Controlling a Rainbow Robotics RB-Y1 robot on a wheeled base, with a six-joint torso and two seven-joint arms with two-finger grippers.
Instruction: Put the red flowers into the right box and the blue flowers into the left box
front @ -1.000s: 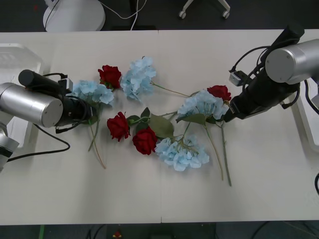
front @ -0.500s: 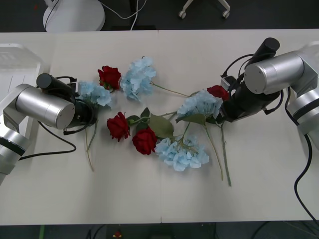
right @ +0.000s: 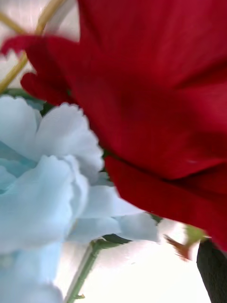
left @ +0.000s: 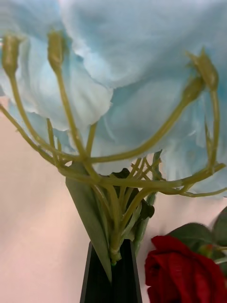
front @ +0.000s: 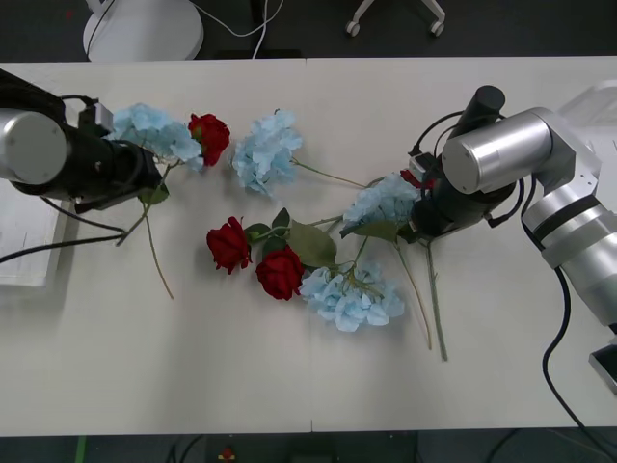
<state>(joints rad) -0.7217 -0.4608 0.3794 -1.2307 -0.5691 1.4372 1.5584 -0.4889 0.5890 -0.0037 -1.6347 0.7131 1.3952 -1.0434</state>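
While clamped in left gripper [left: 113,265], blue flower [front: 149,130] stem trails toward robot.

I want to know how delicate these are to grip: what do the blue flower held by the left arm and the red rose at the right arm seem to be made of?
The blue flower: apparently thin matte fabric petals on moulded-looking plastic stalks. The red rose: matte, cloth-like petals, probably fabric.
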